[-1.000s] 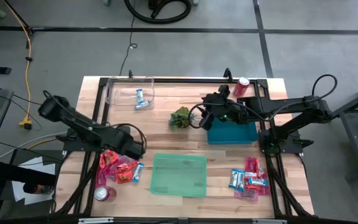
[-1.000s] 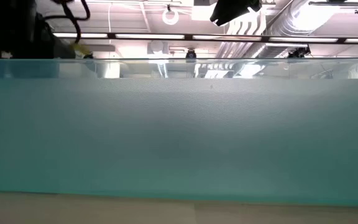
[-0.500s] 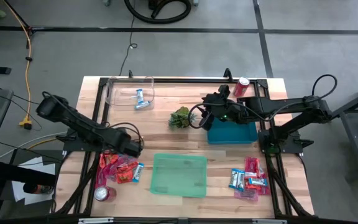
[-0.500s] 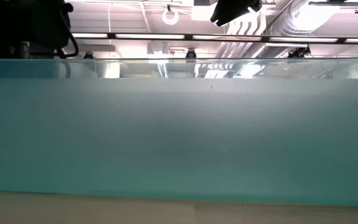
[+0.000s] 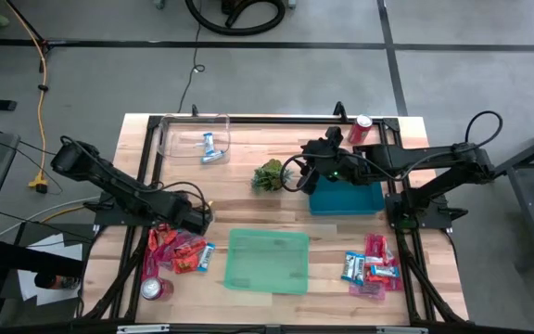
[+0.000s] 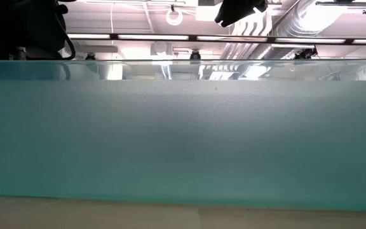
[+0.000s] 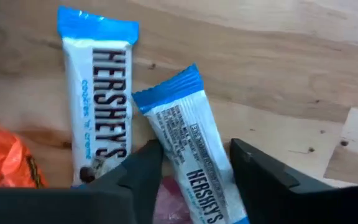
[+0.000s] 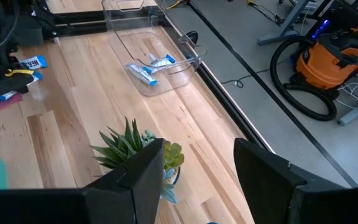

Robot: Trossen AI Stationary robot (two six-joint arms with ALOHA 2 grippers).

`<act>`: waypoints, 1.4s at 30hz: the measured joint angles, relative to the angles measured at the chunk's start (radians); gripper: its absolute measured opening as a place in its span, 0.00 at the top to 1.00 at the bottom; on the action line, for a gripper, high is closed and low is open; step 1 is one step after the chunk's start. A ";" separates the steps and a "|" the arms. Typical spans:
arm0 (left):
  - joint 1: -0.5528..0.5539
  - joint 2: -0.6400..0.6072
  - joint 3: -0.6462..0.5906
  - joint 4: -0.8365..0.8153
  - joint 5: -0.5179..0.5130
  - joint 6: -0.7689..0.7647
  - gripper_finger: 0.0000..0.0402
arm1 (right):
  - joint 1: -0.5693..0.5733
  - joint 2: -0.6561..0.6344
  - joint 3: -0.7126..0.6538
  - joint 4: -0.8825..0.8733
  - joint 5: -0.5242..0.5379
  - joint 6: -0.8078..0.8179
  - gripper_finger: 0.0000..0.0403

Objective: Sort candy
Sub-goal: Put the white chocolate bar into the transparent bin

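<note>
The candy lies in two heaps: one near the table's left near corner [image 5: 179, 250] and one near the right near corner [image 5: 371, 269]. Two blue-and-white bars also lie in the clear container [image 5: 213, 148]. My left gripper [image 5: 200, 221] is low over the far edge of the left heap. In the left wrist view it is open [image 7: 196, 148], with a finger on each side of a tilted blue-and-white bar [image 7: 182, 134]. That bar lies flat on the wood beside a second one [image 7: 101, 93] and an orange wrapper [image 7: 2, 158]. My right gripper [image 5: 306, 174] is open and hovers between the plant [image 5: 269, 174] and the blue tray [image 5: 346, 197]. My left gripper comes from above, pointing down, with its fingers [image 7: 148, 171] across the tilted bar near its lower half [image 7: 197, 180]. The bar lies flat on the table. I cannot tell whether the fingers touch it.
A green tray [image 5: 267, 262] sits at the near middle, and its wall [image 6: 183, 140] fills the low view. A clear container [image 5: 170, 139] stands at the far left. Red cans stand at the far right [image 5: 360, 128] and near left [image 5: 154, 289]. Bare wood lies between the trays.
My left arm has moved down toward the table, and its gripper has stayed over the left candy heap. The right arm and the candy have kept still.
</note>
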 joint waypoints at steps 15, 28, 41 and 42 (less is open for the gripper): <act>0.122 -0.352 0.191 0.201 -0.509 1.058 0.97 | -0.011 0.002 0.000 0.240 -0.199 -0.033 0.53; 0.255 -0.196 0.434 0.431 -0.407 2.301 1.00 | -0.162 0.049 0.000 0.417 -0.571 0.543 0.53; 0.296 0.007 0.541 0.465 -0.334 2.509 1.00 | -0.161 0.145 0.000 0.396 -0.611 0.599 0.53; 0.302 0.007 0.540 0.458 -0.325 2.507 1.00 | -0.160 0.149 0.000 0.396 -0.611 0.598 0.53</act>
